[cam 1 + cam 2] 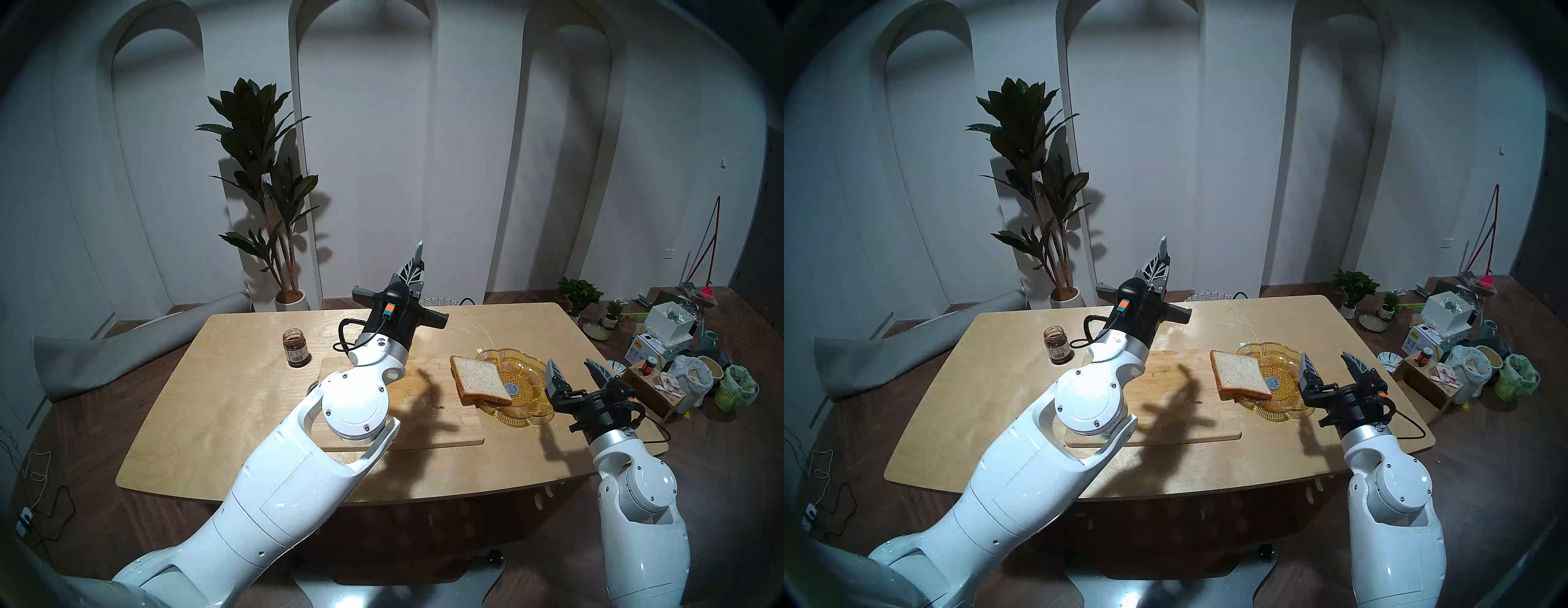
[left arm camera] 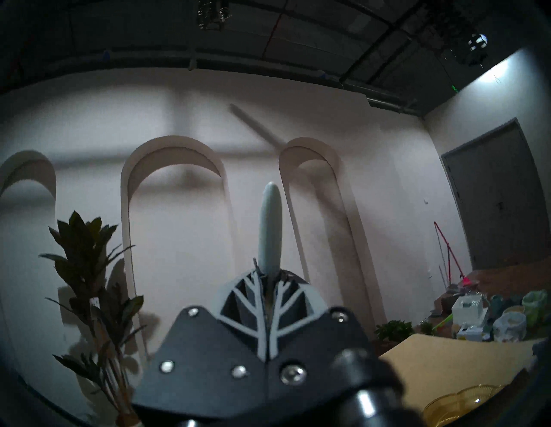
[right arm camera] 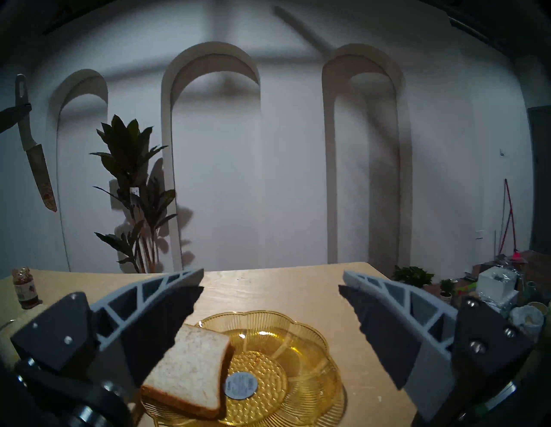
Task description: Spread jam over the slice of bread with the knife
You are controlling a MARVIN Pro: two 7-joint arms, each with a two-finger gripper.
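Wooden table (image 1: 237, 424) carries jam jar (image 1: 295, 348), cutting board (image 1: 441, 424), amber dish (image 1: 526, 407).

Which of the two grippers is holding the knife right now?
The left gripper, raised above the table's far side, is shut on the knife. The right gripper, beside the amber dish, is open and empty.

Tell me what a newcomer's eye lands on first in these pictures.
First the knife, held high above the table in the shut left gripper, handle up and red-smeared blade hanging down. Next the slice of bread, lying half on the amber glass dish and half over its rim toward the cutting board, with the open right gripper just beside the dish. The open jam jar stands alone at the table's far left.
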